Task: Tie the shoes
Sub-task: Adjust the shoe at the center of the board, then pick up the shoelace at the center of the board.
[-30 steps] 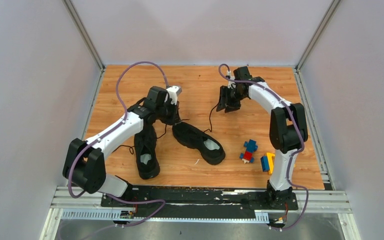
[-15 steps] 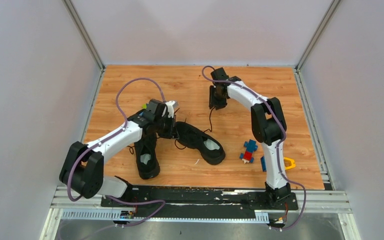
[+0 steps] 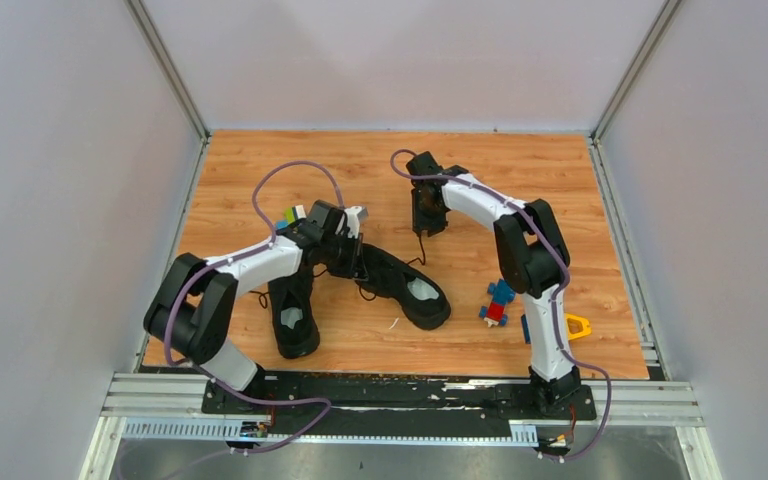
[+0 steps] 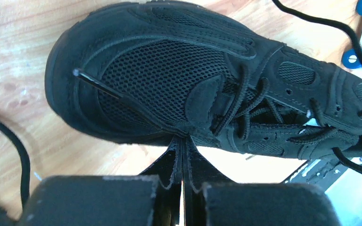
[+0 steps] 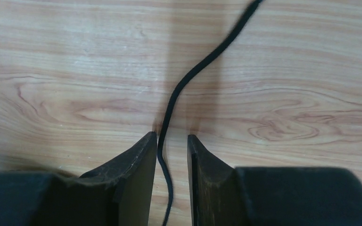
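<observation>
black mesh with suede-like panels covers the right shoe (image 3: 400,285), which lies mid-table. its long axis slants from far left to near right, with the rounded toe at the far left and a pale insole showing toward the heel. the left shoe (image 3: 293,312) lies just beside it on the left, long axis running near to far, heel near, toe far and partly under the left arm. the left gripper (image 4: 182,143) has its fingers pressed together with only a hairline between them, tips at the right shoe's sole edge beside the toe; whether they pinch anything cannot be told. a thin black lace (image 5: 188,80) trails from the right shoe across the wood-grain table (image 3: 520,190) toward the far side. there the right gripper (image 5: 172,141) points down at the board, jaws narrowly apart, the lace passing between them with a sliver of gap on each side. toy blocks (image 3: 498,302) sit to the right, apart from the shoes. grey walls (image 3: 60,200) close the table's left, right and far edges.
</observation>
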Robot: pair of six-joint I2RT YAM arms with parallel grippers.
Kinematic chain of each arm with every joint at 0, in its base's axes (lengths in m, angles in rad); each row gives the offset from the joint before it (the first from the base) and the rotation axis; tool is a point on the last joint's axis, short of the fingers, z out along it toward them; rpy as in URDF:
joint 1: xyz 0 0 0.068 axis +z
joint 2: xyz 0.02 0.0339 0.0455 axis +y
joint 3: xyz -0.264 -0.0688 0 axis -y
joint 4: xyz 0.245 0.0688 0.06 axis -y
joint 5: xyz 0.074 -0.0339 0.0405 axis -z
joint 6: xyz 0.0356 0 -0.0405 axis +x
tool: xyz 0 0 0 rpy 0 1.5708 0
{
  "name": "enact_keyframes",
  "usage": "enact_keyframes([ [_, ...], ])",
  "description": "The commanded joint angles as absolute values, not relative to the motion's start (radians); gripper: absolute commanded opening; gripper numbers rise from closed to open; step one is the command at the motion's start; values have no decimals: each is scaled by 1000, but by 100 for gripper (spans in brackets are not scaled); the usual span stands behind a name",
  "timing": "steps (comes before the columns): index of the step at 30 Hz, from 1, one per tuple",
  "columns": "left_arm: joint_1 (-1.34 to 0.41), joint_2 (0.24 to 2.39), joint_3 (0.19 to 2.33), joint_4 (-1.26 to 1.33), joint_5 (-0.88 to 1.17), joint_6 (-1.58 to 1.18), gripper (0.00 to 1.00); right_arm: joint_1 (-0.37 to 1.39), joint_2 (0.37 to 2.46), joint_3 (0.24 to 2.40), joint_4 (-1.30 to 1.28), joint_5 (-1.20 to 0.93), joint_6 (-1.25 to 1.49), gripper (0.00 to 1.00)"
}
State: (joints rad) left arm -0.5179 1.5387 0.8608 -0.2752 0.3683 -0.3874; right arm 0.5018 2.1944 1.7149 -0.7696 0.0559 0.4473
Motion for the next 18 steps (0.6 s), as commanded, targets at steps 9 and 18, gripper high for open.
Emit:
enact_keyframes([
  [9,-525,1712,1046,-63,287,-214,0,469,2147,1564,-785,90,395,0],
  [18,-512,1661,1177,-114,420,-69,0,339,1706,1491,-548,-410,96,0],
])
